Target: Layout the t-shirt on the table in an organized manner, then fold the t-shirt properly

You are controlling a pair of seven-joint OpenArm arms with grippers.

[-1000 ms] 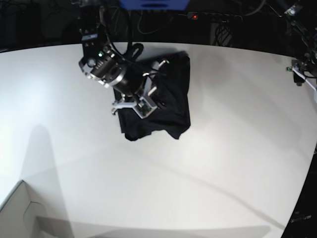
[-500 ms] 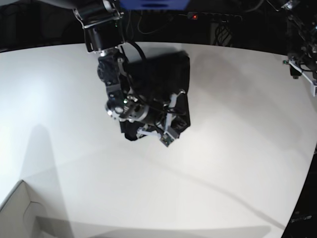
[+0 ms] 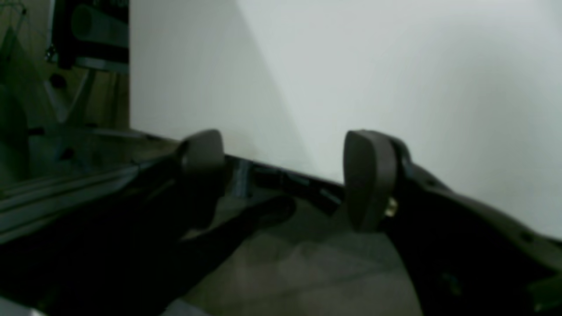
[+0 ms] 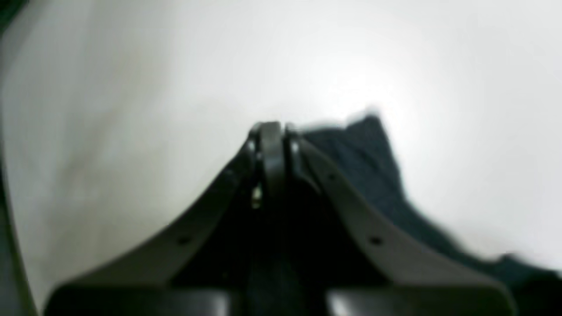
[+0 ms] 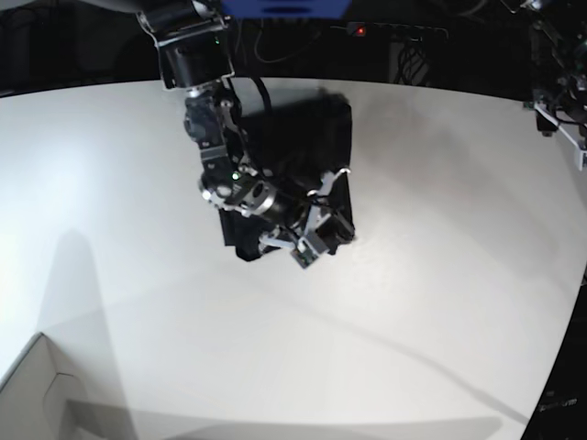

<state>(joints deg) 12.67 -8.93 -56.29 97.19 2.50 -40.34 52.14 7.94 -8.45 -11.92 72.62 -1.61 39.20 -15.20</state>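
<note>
T-shirt (image 5: 303, 137) bunched on table (image 5: 440, 275); right gripper (image 4: 272, 131) closed above it

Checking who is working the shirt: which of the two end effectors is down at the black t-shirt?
The right end effector, jaws shut, over the t-shirt; the left end effector stands open off the table edge.

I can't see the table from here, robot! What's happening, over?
Right gripper shut, at the corner of the t-shirt. Left gripper open, empty, off at the table edge. Shirt bunched, not laid out. Nothing in the way.
</note>
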